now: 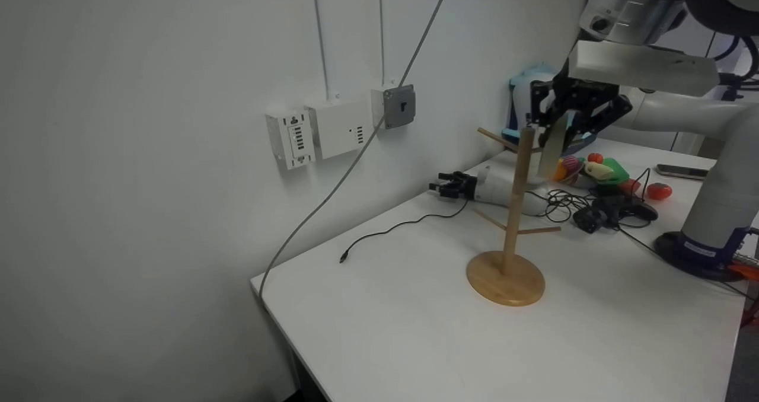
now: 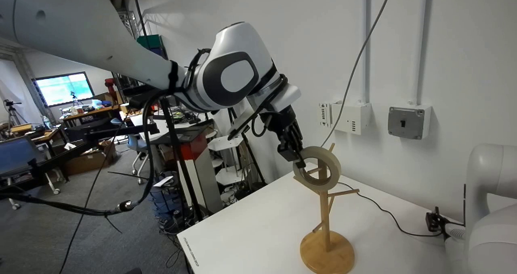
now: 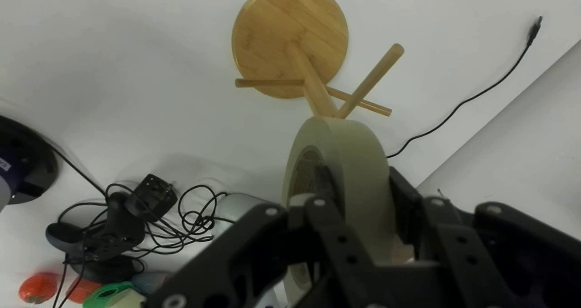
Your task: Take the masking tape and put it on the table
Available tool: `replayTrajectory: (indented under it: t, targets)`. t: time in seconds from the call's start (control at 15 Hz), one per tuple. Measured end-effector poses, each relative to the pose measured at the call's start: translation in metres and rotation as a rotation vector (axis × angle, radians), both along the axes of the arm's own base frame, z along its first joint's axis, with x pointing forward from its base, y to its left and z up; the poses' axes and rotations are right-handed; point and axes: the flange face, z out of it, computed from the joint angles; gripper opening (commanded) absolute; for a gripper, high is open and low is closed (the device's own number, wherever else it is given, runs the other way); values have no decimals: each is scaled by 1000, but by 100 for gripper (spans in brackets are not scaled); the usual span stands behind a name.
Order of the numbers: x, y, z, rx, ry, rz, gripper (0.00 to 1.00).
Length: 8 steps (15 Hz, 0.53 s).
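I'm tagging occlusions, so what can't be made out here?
Tape: much of its lower part, wrist view, hidden by the gripper.
Stand: upper post, wrist view, behind the tape.
Table: near end, in an exterior view, cut off by the bottom edge.
Lettering on the table: in an exterior view, too small.

Lower part of the masking tape (image 3: 365,149) is mostly covered by the gripper (image 3: 363,185) in the wrist view, and the gripper is blurry and chopped by the bottom edge. In an exterior view the table (image 2: 246,235) is cropped at the bottom and its lettering (image 2: 191,251) is way too tiny to be read.
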Motion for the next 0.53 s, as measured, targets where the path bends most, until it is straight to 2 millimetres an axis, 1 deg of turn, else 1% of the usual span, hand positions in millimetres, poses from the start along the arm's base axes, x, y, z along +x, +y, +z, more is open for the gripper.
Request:
replayTrajectory:
  t: [0.27,0.53]
  targets:
    - [-13,-4,7,-19,47,47,8]
    - [-27,-9,21,-39,68,94,8]
